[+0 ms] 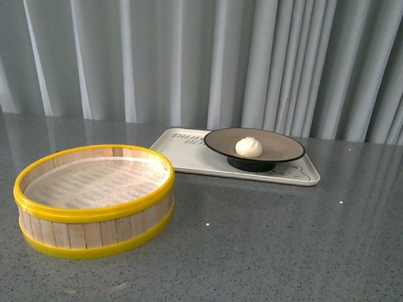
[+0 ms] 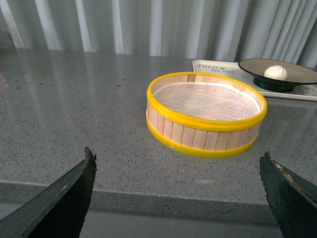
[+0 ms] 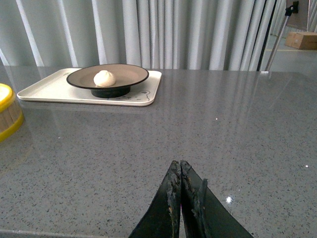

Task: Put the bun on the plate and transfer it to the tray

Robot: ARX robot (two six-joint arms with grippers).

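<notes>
Grey curtains back a speckled grey table. The white pleated bun sits on the black-rimmed tan plate, which rests on the cream tray, its lettering partly hidden. Only the wrist views show the grippers: left gripper spread wide, right gripper closed, empty. An empty steamer basket stands nearby.

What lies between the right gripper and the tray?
Only bare grey table lies between the right gripper and the tray, as the right wrist view shows.
</notes>
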